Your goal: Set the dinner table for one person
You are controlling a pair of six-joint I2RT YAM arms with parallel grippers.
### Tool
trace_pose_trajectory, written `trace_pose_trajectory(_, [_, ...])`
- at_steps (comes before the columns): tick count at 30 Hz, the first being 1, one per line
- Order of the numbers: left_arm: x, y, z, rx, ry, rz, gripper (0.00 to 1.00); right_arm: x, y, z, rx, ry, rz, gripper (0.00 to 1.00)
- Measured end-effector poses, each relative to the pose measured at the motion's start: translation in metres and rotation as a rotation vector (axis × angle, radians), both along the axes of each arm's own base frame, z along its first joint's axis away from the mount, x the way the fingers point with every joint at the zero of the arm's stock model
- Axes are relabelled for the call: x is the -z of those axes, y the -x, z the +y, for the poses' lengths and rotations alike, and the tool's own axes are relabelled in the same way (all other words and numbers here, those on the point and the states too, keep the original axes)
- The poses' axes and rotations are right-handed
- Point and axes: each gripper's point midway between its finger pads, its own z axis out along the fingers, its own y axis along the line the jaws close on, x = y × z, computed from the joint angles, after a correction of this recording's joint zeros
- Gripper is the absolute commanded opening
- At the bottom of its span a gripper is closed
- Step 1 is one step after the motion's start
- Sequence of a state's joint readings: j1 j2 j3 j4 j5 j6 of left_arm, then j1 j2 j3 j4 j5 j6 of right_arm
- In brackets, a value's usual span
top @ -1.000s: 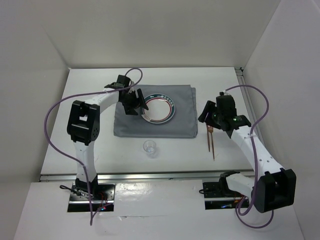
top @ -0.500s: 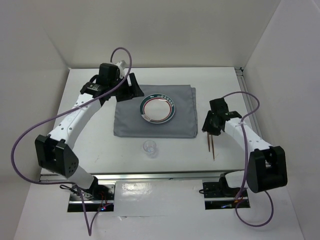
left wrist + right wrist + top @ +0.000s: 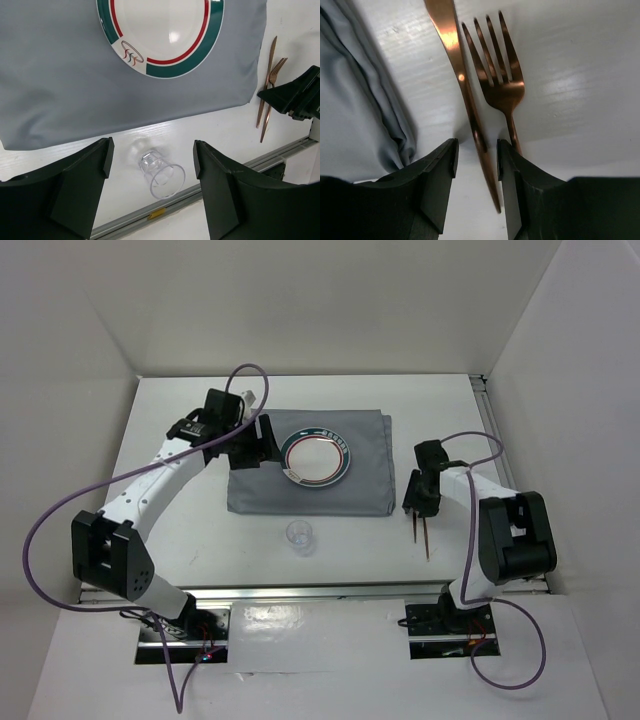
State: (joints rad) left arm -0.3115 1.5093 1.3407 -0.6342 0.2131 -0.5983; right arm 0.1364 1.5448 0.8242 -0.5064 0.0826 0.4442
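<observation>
The right hand (image 3: 476,147) is low over the bench (image 3: 570,60), its two fingers (image 3: 437,185) a little apart. The handle of a copper-coloured knife (image 3: 462,80) runs between them. In the right wrist view a thin strip of white shows on either side of the handle, so the fingers straddle it without pinching it. A matching fork (image 3: 502,90) lies just right of the knife, and its stem passes under the right-hand finger. Both pieces lie on bare bench, running near to far, just right of the grey cloth mat (image 3: 350,490). The mat's folded edge shows at the left of that wrist view.

The left hand (image 3: 255,450) hangs above the far left part of the mat, its fingers (image 3: 75,190) spread wide and holding nothing. It looks down across the mat towards the near edge.

A white plate (image 3: 317,457) ringed in green and red (with a small emblem on its rim) sits on the mat, in its middle. A clear glass (image 3: 301,536) stands upright on the bare bench just near of the mat, between the mat and the silver rail (image 3: 300,590).

The bench is the large white surface under everything. It fills the middle of the overhead view, with its rail at the near side above the arm bases.
</observation>
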Motion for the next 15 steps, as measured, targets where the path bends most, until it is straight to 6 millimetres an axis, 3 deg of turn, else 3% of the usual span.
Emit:
trace_pose_trajectory(5, [0.000, 0.000, 0.000, 0.001, 0.000, 0.000, 0.81, 0.001, -0.007, 0.001, -0.013, -0.002, -0.017, 0.46])
trace_pose_trajectory(11, [0.001, 0.000, 0.001, -0.004, -0.006, -0.001, 0.81, 0.001, -0.019, 0.003, -0.028, -0.005, -0.041, 0.08])
trace_pose_trajectory(15, [0.001, 0.000, 0.001, -0.006, -0.009, 0.000, 0.81, -0.002, -0.020, 0.003, -0.039, -0.007, -0.042, 0.00])
